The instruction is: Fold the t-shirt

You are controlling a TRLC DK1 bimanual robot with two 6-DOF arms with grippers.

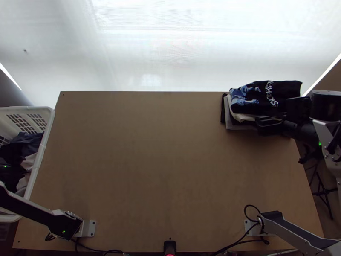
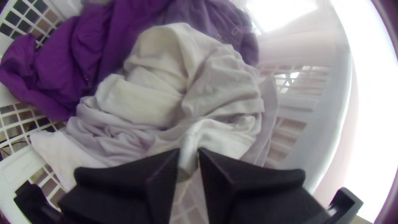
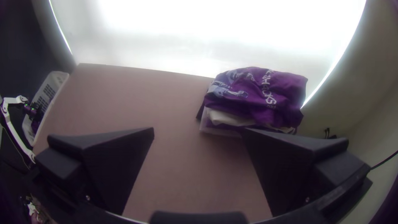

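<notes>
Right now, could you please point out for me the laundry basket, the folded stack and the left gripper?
Laundry basket (image 1: 41,147): top view, on its right rim.
Folded stack (image 1: 263,97): top view, on its uppermost layer.
Left gripper (image 2: 189,154): left wrist view, between its fingertips.

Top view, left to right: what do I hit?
White plastic laundry basket → left arm's silver metal base plate → small black object at the near edge → folded clothes stack topped by a dark printed t-shirt.

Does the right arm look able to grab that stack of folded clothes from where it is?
Probably yes, by reaching down: the right gripper is open but well above the folded stack, and I see nothing in the way.
</notes>
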